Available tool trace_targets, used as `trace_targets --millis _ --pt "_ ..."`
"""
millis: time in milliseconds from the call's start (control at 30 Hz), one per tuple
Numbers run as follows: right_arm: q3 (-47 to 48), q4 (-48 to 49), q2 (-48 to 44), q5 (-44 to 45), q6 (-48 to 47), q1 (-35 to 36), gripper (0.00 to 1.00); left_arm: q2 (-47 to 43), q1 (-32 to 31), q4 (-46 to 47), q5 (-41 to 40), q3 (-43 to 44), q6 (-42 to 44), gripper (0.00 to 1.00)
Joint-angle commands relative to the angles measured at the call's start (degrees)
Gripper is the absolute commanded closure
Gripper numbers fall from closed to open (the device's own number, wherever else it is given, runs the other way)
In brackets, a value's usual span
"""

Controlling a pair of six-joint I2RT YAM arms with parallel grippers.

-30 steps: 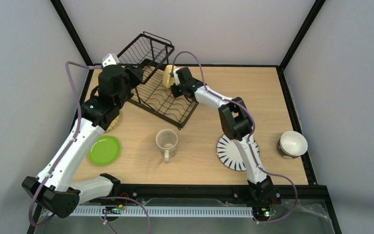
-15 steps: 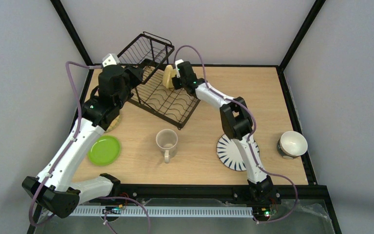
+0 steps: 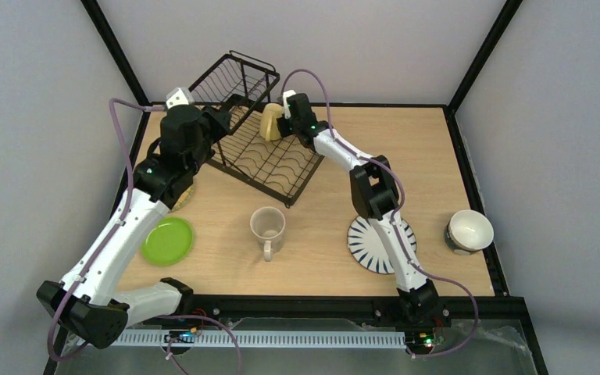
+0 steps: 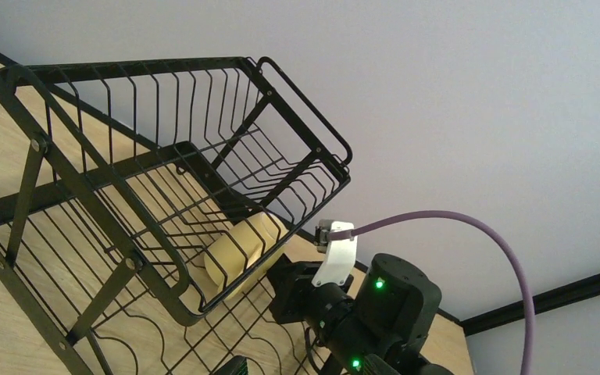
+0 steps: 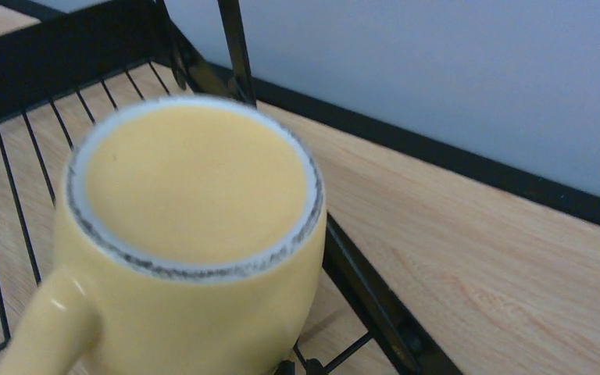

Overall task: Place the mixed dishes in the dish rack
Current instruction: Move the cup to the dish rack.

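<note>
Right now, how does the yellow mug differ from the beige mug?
The yellow mug is upside down; the beige mug stands upright, mouth up. The yellow mug is at the dish rack's far edge; the beige mug sits on the table, apart from the rack. The yellow mug is a brighter colour than the beige mug. Both have one handle.

this is a robotics lab cell, folks: plain grey walls, black frame posts, wooden table, left arm and right arm bolted at its near edge.

Left fingers spread wide, right fingers pinched tight
</note>
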Motion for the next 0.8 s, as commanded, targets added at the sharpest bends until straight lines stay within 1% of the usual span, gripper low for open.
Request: trace_targets --millis 0,433,767 --pt "1.91 -1.03 1.68 -3.3 0.52 0.54 0.93 -0.31 0.34 0.76 -0.91 -1.26 0.83 0.17" --pt "3.45 -1.1 3.37 -9.68 1.64 0.77 0.93 -1.58 0.34 0.73 -1.28 -2.92 0.23 0.16" --pt "3.64 -2.14 4.06 -10.01 1.22 0.95 0.93 -2.27 0.34 0.56 -1.06 -4.51 -0.65 0.17"
